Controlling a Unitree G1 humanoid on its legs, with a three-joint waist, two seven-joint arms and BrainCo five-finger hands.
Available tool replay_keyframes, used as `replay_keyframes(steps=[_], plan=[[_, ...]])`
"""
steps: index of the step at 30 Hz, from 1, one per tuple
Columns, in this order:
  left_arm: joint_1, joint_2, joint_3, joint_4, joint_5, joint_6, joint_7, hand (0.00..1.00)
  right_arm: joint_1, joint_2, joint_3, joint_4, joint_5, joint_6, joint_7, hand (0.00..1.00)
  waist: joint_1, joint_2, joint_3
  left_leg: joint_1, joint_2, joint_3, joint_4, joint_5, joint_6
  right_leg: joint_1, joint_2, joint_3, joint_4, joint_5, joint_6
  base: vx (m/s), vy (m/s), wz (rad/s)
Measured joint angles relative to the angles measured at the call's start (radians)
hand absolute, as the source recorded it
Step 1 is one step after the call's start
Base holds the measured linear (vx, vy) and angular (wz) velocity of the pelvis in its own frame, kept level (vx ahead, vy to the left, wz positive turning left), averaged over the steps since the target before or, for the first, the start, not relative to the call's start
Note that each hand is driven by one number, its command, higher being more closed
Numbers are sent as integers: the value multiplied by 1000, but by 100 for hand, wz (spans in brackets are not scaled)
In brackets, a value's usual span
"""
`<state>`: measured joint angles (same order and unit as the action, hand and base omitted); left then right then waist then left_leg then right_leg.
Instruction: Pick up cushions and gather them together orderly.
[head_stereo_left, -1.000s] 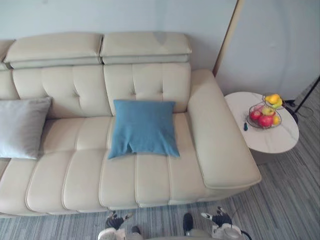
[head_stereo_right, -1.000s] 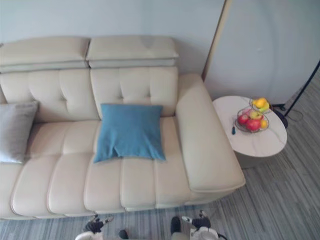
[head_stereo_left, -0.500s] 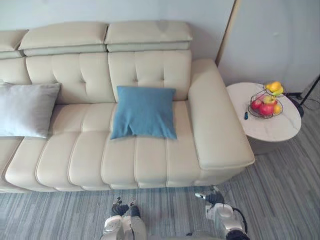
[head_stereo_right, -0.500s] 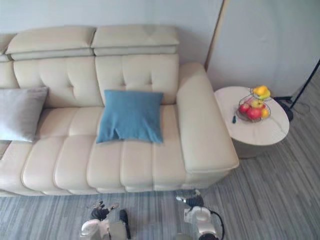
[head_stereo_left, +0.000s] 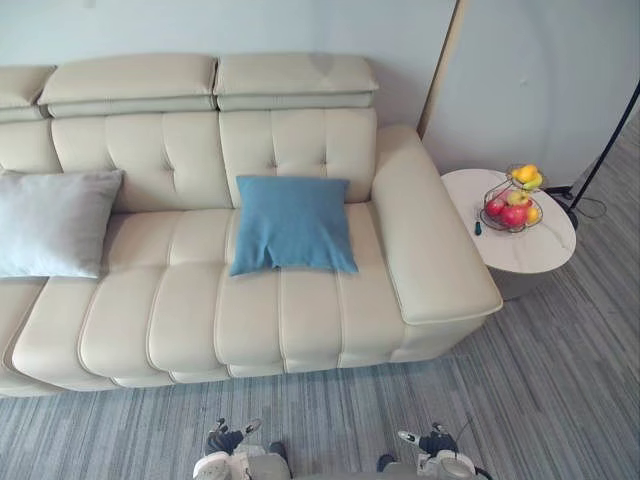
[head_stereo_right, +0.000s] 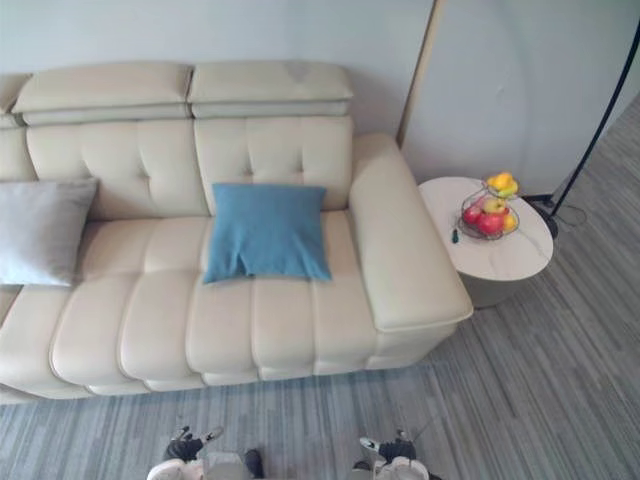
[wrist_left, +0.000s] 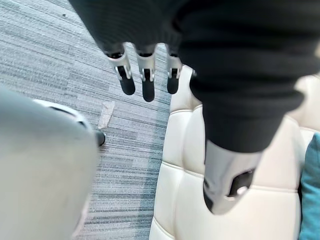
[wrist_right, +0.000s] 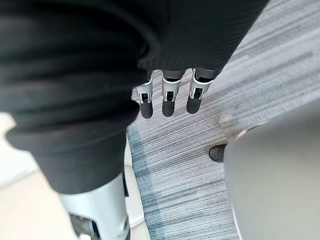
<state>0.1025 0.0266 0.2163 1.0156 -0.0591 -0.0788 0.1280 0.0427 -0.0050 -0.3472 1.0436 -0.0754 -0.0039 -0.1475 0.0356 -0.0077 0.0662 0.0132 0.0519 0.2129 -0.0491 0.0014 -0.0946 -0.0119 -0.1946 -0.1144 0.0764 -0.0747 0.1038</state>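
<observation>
A blue cushion leans against the backrest of the cream sofa, near its right armrest. A grey cushion leans on the backrest further left, a seat's width away from the blue one. My left hand hangs low over the carpet in front of the sofa, fingers straight and empty; the blue cushion's edge shows beyond it. My right hand hangs the same way, open and empty. Both hands sit at the bottom of the eye views, the left hand and the right hand well short of the sofa.
A round white side table stands right of the armrest and carries a wire basket of fruit. A thin black lamp pole rises behind it. Grey striped carpet lies between me and the sofa.
The whole view has shifted, so the camera moved; both hands now show lower in the picture. The cushions keep their places on the sofa.
</observation>
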Motion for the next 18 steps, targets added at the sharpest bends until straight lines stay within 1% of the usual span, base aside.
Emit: replay_keyframes(steps=[2,3,4,7,8,18], plan=[[-3,-2,0,18,0,1,0,0,6,-5,-14,4,1,1,0,0,-6,12,-8,8,0,-27,-38,30,2,5,8,-17,-15,5,8,62,-16,17],[-3,-3,0,18,0,2,0,0,6,-6,-20,4,1,2,0,0,-7,13,-8,11,1,-32,-42,38,1,10,11,-18,-15,6,9,86,-46,12],[-3,-4,1,18,0,1,0,0,7,-6,-34,4,1,2,-1,0,-8,13,-8,26,5,-32,-51,46,8,22,17,-18,-19,10,14,103,-45,1],[-2,-2,3,20,7,3,-1,0,5,-7,-40,4,1,2,-1,0,-7,7,-9,58,8,-32,-53,44,7,58,23,-16,-36,10,14,83,-30,-7],[-15,20,5,57,20,5,-4,0,-23,-16,-40,47,8,4,-1,0,-27,-14,-4,94,4,-32,-54,21,0,106,24,-4,-83,13,11,32,-11,-5],[-16,20,2,57,30,5,-5,0,-18,-16,-40,47,8,5,-1,0,-28,-12,-3,93,4,-32,-54,21,0,110,23,-11,-83,13,11,0,0,1]])
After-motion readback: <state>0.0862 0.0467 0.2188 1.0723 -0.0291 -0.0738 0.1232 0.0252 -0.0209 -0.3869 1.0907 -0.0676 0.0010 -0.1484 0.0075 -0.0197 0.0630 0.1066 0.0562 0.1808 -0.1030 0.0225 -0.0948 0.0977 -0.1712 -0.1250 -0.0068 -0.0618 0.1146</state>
